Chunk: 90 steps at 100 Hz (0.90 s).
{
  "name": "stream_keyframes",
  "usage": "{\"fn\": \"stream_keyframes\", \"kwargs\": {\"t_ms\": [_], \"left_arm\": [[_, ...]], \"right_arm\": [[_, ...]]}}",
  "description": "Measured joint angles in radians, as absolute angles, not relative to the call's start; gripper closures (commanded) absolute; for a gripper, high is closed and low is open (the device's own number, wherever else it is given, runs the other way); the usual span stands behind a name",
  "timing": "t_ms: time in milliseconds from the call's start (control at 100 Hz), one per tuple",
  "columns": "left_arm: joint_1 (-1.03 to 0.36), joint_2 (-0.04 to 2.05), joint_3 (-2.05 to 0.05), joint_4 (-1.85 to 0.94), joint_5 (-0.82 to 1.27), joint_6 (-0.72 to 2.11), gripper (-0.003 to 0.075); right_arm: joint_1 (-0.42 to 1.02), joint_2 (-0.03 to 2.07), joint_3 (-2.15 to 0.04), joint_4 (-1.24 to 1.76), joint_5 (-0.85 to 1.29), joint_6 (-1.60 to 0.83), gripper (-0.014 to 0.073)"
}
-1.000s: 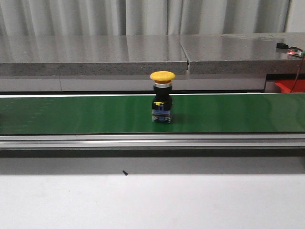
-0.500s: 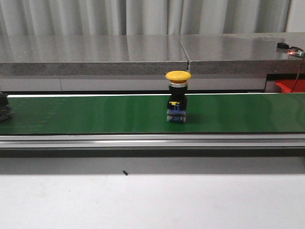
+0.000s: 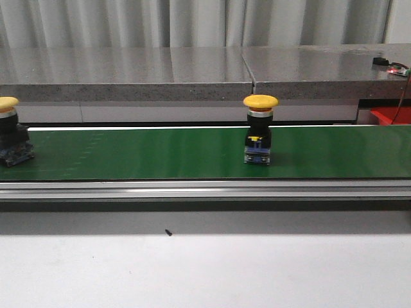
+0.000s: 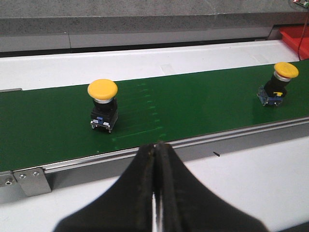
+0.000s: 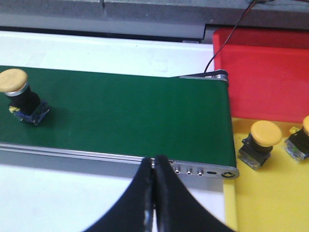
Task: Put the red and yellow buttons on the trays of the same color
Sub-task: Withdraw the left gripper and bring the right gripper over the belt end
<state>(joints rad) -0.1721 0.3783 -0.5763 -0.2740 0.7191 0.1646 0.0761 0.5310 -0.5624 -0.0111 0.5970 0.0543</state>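
Both my claws are pinched closed on nothing, left gripper (image 4: 155,159) and right gripper (image 5: 154,169) each hanging over the near rail. Out on the green belt (image 3: 160,154) one yellow button (image 3: 259,131) stands upright right of center, cap up, and a second yellow button (image 3: 11,131) stands upright at the left edge. Two more sit on the yellow tray (image 5: 270,203), beside the red tray (image 5: 265,77).

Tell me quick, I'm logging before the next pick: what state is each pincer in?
Left pincer: closed, holding nothing.
Right pincer: closed, holding nothing.

left button (image 3: 11,138) cropped, yellow tray button (image 5: 301,139) cropped
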Motion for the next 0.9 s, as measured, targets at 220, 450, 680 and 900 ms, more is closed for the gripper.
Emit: {"fn": "stream_keyframes", "kwargs": {"t_ms": [220,450,680,900], "left_arm": [[-0.172,0.378,-0.576,-0.274,0.719,0.165,0.0739],[-0.172,0.378,-0.576,-0.274,0.719,0.163,0.0739],[-0.172,0.378,-0.576,-0.274,0.719,0.163,0.0739],[-0.172,0.378,-0.576,-0.274,0.719,0.163,0.0739]], "right_arm": [[0.153,0.731,-0.739,-0.011,0.685,0.054,0.0658],[0.262,0.938,-0.948,-0.011,0.818,0.054,0.0454],[0.341,1.118,-1.097,-0.01,0.859,0.046,0.0037],[0.397,1.293,-1.228,-0.01,0.977,0.038,-0.001]]}}
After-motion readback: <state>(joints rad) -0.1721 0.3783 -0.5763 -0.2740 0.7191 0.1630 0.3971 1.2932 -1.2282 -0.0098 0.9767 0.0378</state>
